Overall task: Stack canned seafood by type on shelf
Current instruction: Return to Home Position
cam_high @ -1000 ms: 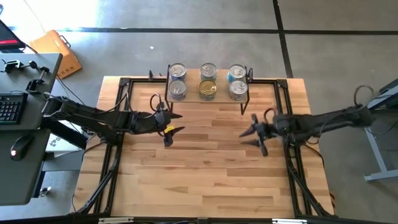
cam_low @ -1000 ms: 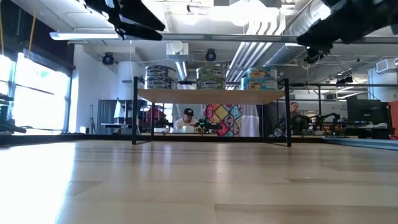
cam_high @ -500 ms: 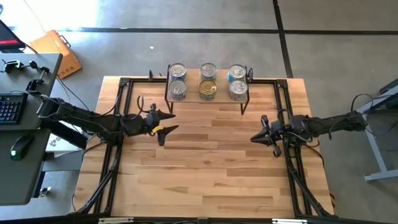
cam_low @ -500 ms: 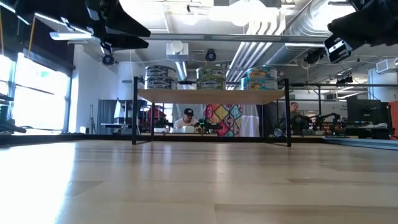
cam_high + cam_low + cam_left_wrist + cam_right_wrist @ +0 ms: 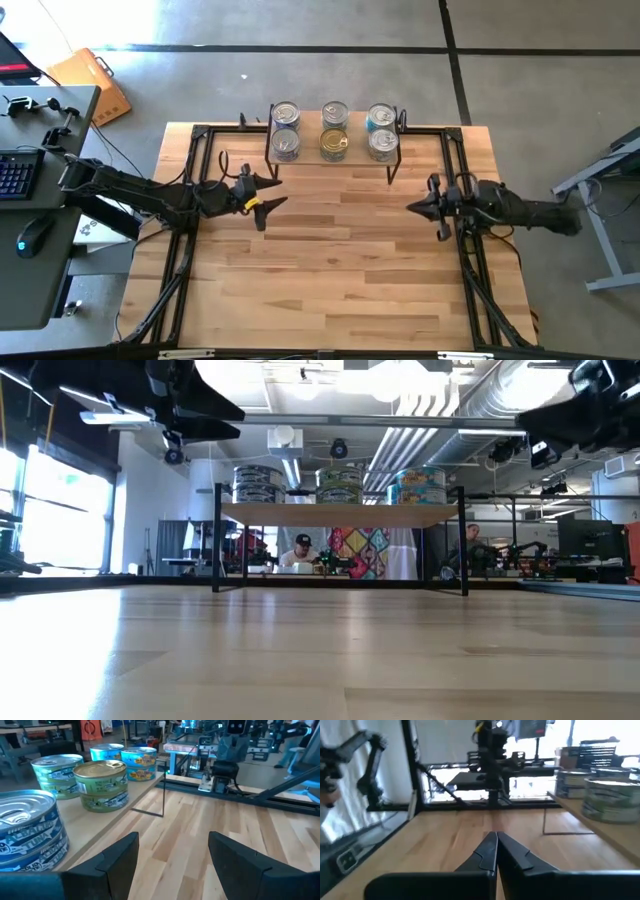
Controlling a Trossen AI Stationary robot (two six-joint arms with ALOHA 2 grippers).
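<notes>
Six stacks of round, flat, silver- and gold-lidded seafood tins (image 5: 334, 143) stand on your small light-wood, black-legged shelf (image 5: 309, 152). Your left gripper (image 5: 280, 192) hovers nearby, fingers spread and empty. Your right gripper (image 5: 410, 208) hovers opposite, fingers pressed together on nothing.

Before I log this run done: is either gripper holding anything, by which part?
Nothing held: dark left gripper open, dark right gripper shut, both empty.

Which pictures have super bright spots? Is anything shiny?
Low view: the ceiling lights glare white, and the table has a pale sheen on its left side. Right wrist view: the window behind is washed out to plain white. Left wrist view: the gold-lidded can shines on top.
</notes>
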